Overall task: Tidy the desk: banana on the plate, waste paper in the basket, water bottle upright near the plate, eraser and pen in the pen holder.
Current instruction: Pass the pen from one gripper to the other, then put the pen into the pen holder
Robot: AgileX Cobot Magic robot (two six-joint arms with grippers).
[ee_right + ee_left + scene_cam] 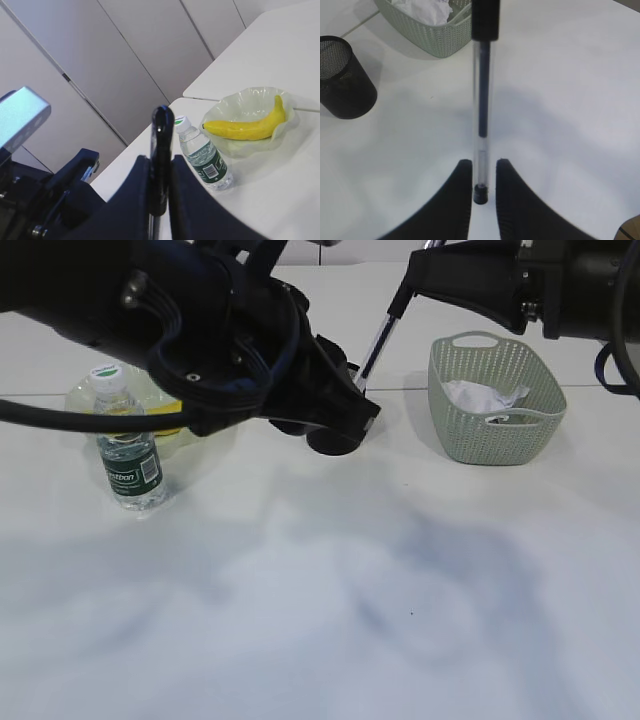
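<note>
My left arm hides most of the holder [333, 443] and plate [85, 395] outside. I count one pen [481, 100], one bottle [128, 450], one banana [247, 125], one basket [497, 400]. The pen hangs in the air, slanting up toward the right gripper [160, 175], one end pinched: only the right gripper clamps it

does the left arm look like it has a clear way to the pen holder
Probably yes. The pen holder stands open-topped on bare desk just beside the left gripper, with nothing between them. But the right gripper clamps the pen's capped end.
</note>
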